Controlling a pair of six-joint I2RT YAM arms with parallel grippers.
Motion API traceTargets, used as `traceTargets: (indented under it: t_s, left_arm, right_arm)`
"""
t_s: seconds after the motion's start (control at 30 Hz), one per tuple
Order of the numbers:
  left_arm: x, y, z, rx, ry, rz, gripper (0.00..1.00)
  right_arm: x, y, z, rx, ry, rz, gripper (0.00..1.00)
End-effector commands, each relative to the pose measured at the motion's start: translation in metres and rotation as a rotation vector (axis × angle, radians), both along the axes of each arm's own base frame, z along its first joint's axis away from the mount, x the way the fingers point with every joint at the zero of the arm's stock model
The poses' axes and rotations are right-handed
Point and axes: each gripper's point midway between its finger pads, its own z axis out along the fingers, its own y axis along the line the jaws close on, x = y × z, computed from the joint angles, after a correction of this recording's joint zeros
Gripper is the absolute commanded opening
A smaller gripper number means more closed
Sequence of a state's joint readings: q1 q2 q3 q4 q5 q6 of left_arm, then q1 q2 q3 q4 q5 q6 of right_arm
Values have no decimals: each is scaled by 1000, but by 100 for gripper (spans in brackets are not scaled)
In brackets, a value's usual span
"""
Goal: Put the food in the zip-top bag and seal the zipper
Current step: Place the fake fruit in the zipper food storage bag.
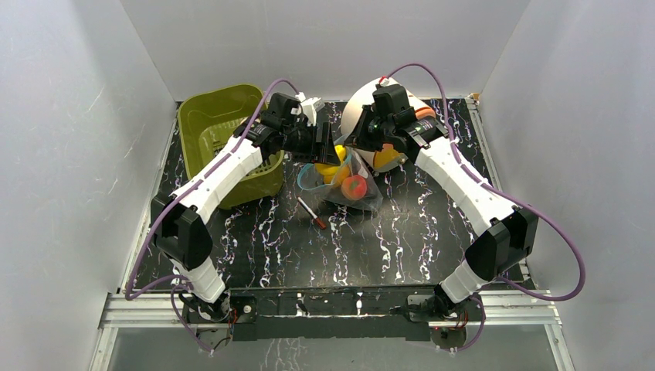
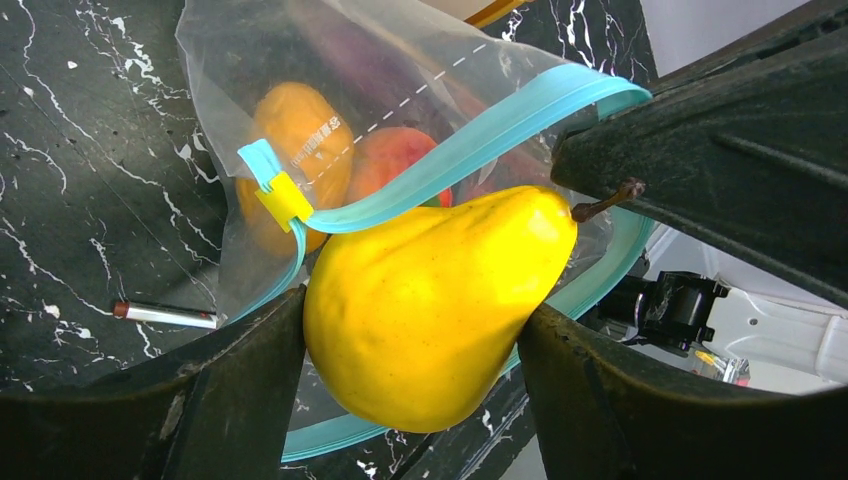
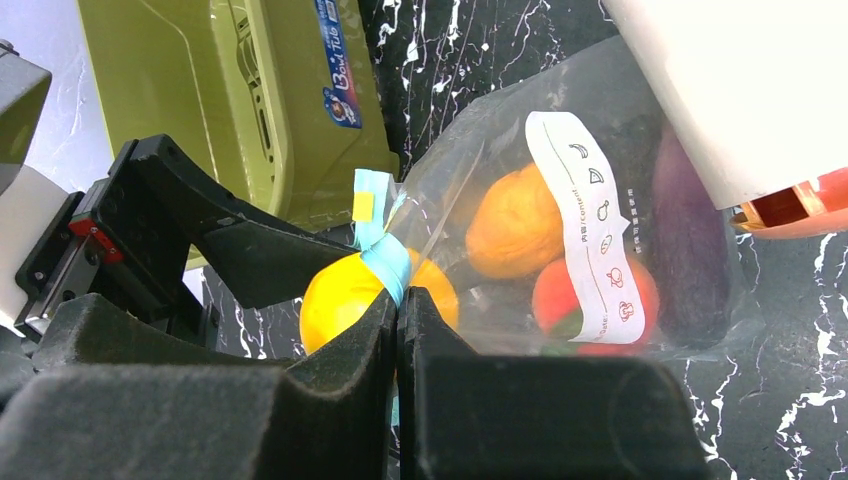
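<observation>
A clear zip-top bag (image 1: 340, 193) lies just past the middle of the black marbled table (image 1: 402, 247), toward twelve o'clock. It holds an orange fruit (image 3: 515, 225), a peach (image 3: 560, 300) and a purple piece (image 3: 690, 260). The right gripper (image 3: 398, 310) has its fingers pressed together on the bag's teal zipper (image 3: 385, 255). The left gripper (image 2: 415, 340) clamps a yellow pear (image 2: 430, 310) at the bag's open mouth. A pen (image 1: 311, 212) lies at the bag's seven o'clock, a green basket (image 1: 220, 127) at ten.

Top external: fixed high behind both arm bases; looked steeply down over the black white-veined marble tabletop (image 1: 371, 251); distant.
Left wrist: very close; faced the yellow plastic pear (image 2: 430, 300).
Right wrist: close; faced the bagged fruit, with the olive-green slotted plastic basket (image 3: 180, 100) at the upper left.
Shared by all three: the clear crinkly teal-zippered bag (image 3: 600, 250).
</observation>
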State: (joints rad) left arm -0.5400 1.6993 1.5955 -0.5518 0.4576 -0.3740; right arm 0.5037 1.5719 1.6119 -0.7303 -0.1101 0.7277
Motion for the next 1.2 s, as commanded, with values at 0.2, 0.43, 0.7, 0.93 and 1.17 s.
traceTargets:
  t_s: [0.2, 0.43, 0.7, 0.93, 1.17]
  left_arm:
    - [-7, 3, 25, -14, -55, -18, 80]
    - [-4, 5, 31, -6, -77, -10, 80]
    - [9, 23, 72, 46, -235, 48, 75]
    - [-12, 50, 29, 186, -200, 13, 59]
    - [-18, 62, -10, 301, -105, -16, 50]
  right_arm:
    - [5, 7, 45, 74, -124, 25, 0]
    - [5, 7, 48, 72, -129, 32, 0]
    - [1, 4, 55, 58, -146, 45, 0]
    - [-2, 1, 66, 65, -172, 44, 0]
    - [-4, 1, 69, 73, -181, 47, 0]
